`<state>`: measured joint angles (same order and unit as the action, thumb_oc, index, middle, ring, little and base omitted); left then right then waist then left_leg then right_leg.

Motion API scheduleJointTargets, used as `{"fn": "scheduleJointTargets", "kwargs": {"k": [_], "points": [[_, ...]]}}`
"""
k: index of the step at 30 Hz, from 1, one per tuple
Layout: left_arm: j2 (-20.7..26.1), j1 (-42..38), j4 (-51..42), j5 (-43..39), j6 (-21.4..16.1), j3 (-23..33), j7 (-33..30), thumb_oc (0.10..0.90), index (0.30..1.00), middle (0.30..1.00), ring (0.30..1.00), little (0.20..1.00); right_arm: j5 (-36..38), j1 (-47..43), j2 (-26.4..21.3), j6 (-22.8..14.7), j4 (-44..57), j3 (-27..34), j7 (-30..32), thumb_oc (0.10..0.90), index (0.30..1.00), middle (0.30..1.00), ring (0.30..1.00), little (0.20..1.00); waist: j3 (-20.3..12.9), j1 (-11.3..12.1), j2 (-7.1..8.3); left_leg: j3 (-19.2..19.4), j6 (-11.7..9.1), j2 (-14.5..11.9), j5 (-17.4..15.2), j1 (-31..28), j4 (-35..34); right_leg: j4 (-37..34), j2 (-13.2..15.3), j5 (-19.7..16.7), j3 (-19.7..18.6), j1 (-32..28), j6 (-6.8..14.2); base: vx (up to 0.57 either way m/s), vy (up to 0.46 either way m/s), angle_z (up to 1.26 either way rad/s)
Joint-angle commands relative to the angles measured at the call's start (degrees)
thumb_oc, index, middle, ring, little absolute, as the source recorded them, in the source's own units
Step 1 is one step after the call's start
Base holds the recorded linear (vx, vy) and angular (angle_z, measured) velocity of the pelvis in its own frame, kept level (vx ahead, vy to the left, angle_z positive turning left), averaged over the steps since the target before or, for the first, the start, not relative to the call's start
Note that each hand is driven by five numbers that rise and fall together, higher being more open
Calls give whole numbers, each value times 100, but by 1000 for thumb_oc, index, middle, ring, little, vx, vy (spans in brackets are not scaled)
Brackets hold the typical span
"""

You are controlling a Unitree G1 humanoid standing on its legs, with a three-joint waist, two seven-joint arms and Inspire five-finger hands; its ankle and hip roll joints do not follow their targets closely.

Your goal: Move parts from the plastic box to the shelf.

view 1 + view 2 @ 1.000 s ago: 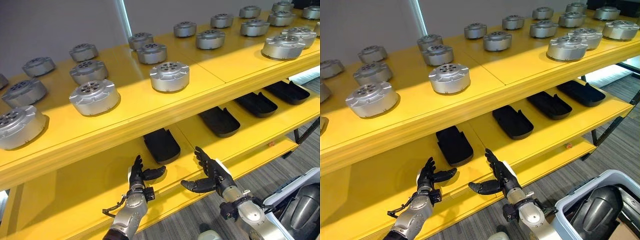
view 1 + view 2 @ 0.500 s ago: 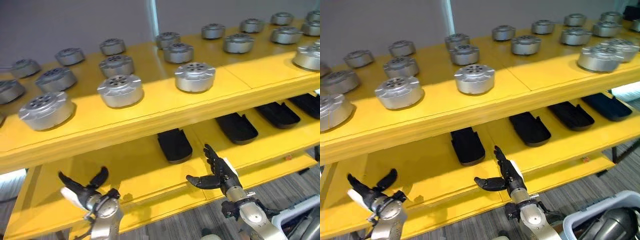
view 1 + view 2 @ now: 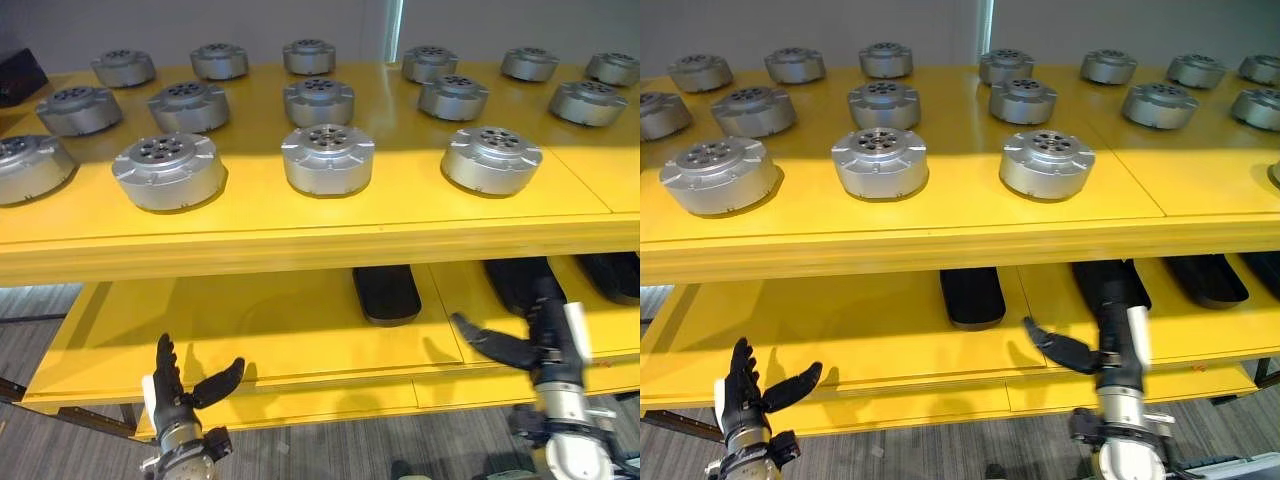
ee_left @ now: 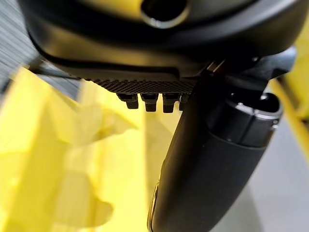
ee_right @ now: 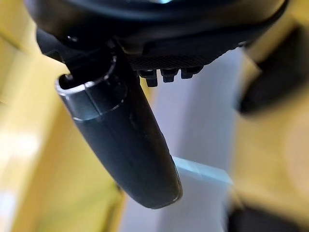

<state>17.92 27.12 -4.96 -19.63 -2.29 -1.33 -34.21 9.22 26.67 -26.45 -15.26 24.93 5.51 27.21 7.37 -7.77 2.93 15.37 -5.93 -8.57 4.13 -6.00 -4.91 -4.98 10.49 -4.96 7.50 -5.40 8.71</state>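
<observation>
Several round silver parts, such as one [image 3: 328, 157] in the front row, stand in rows on the yellow top shelf [image 3: 300, 238]. My left hand [image 3: 172, 392] hangs low in front of the lower shelf [image 3: 270, 322]. It is open with straight fingers and the thumb spread, and it holds nothing. My right hand [image 3: 545, 338] is raised before the lower shelf further right, also open and empty, its thumb pointing left. In the wrist views each thumb [image 4: 207, 169] [image 5: 125, 140] stands free with only shelf and floor past it.
Black flat tray-like parts [image 3: 386, 292] lie side by side on the lower shelf, toward its right. Grey carpet floor [image 3: 300, 455] runs below the shelf's front edge. The left stretch of the lower shelf is bare yellow board.
The camera has swung, so the whole shelf now sits square and the plastic box has nearly left the picture. My left hand has moved to the left. Both hands stay open and empty.
</observation>
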Motion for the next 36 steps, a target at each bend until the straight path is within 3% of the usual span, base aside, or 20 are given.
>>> {"fn": "scheduleJointTargets", "kwargs": {"k": [1, 3, 7, 9, 12, 16, 19, 22, 25, 29, 31, 34, 36], "points": [[432, -654, -293, -22, -561, 548, 179, 900, 1000, 1000, 1000, 1000, -322, -572, -151, -210, 641, 416, 632, 900, 1000, 1000, 1000, 1000, 34, -33, -6, 74, 171, -217, -508, -343, -9, 299, 20, 478, -34, -154, 138, -17, 39, -1], [409, -586, -274, -33, -640, 643, 300, 900, 1000, 1000, 1000, 1000, -122, -487, -147, -64, 491, 628, 898, 900, 1000, 1000, 1000, 1000, 5, -25, 13, 69, 157, -228, -491, -327, -9, 269, 8, 465, -22, -168, 133, 0, 0, 0], [394, -487, -260, -131, -626, 873, 550, 900, 1000, 1000, 1000, 1000, -146, -286, -82, -182, 123, 1271, 1590, 900, 1000, 1000, 1000, 1000, -11, -38, 30, 56, 136, -246, -461, -286, -9, 281, -17, 471, -13, -155, 113, -14, 42, 2], [431, -495, -220, -211, -637, 958, 580, 900, 1000, 1000, 1000, 1000, -87, -274, -89, -143, -30, 1474, 1677, 900, 1000, 1000, 1000, 1000, -12, -43, 26, 51, 117, -252, -454, -274, -9, 292, -25, 482, 1, -147, 102, -10, 87, 0], [366, -524, -189, -187, -708, 1090, 438, 900, 1000, 1000, 1000, 1000, 389, -375, -49, 299, -310, 1567, 1666, 900, 1000, 1000, 1000, 1000, -52, -9, 19, 48, 112, -235, -449, -286, -9, 231, -25, 453, 17, -191, 92, 10, 116, -1], [362, -660, -104, -203, -786, 1294, 343, 900, 1000, 1000, 1000, 1000, 469, -523, -8, 328, -563, 1633, 1708, 900, 1000, 1000, 1000, 1000, -77, 30, 44, 77, 110, -220, -449, -282, -9, 198, 14, 398, 88, -201, 105, -10, 170, 1], [343, -765, -114, -10, -841, 1415, 414, 900, 1000, 1000, 1000, 1000, 608, -677, 29, 730, -686, 1550, 1862, 900, 1000, 1000, 1000, 1000, -111, 73, 81, 152, 123, -170, -463, -290, -9, 80, 110, 248, 171, -225, 185, -32, 238, 0], [383, -790, -152, 453, -926, 1404, 679, 900, 1000, 1000, 1000, 1000, 471, -677, 145, 835, -932, 1547, 1911, 900, 1000, 1000, 1000, 1000, -105, 92, 120, 185, 209, -34, -555, -309, -9, 14, 233, 77, 141, -154, 312, -71, 298, 0], [540, -852, -277, 51, -1188, 1417, 1355, 900, 1000, 1000, 1000, 1000, 599, -705, 172, 1180, -1151, 1511, 1941, 900, 1000, 1000, 1000, 1000, -9, 146, 186, 168, 332, 133, -658, -265, -9, -2, 348, -101, 88, -6, 467, -79, 181, 0], [551, -823, -669, -195, -1371, 1376, 1928, 900, 1000, 1000, 1000, 1000, 643, -665, 264, 1207, -1315, 1459, 1951, 900, 1000, 1000, 1000, 1000, 95, 190, 241, 238, 407, 189, -666, -237, -9, -2, 457, -329, 107, 176, 577, -78, 130, -6], [600, -668, -1100, -468, -1440, 1270, 2168, 900, 1000, 1000, 1000, 1000, 627, -555, 416, 1142, -1304, 1461, 1754, 900, 1000, 1000, 1000, 1000, 202, 142, 245, 551, 332, 88, -694, -303, -9, -2, 620, -942, 226, 636, 629, -113, 101, -28], [751, -649, -1308, -467, -1498, 1177, 2168, 900, 1000, 1000, 1000, 1000, 751, -474, 457, 1015, -1337, 1407, 1599, 900, 1000, 1000, 1000, 1000, 219, 106, 297, 872, 443, 113, -632, -214, -9, 561, 542, -979, 476, 706, 629, -159, 57, -64], [857, -695, -1382, -510, -1466, 1138, 2104, 900, 1000, 1000, 1000, 1000, 832, -542, 413, 940, -1371, 1286, 1593, 900, 1000, 1000, 1000, 1000, 182, 205, 246, 933, 617, 209, -702, -85, 20, 1410, 522, -610, 591, 630, 579, -164, 81, -63]]}}
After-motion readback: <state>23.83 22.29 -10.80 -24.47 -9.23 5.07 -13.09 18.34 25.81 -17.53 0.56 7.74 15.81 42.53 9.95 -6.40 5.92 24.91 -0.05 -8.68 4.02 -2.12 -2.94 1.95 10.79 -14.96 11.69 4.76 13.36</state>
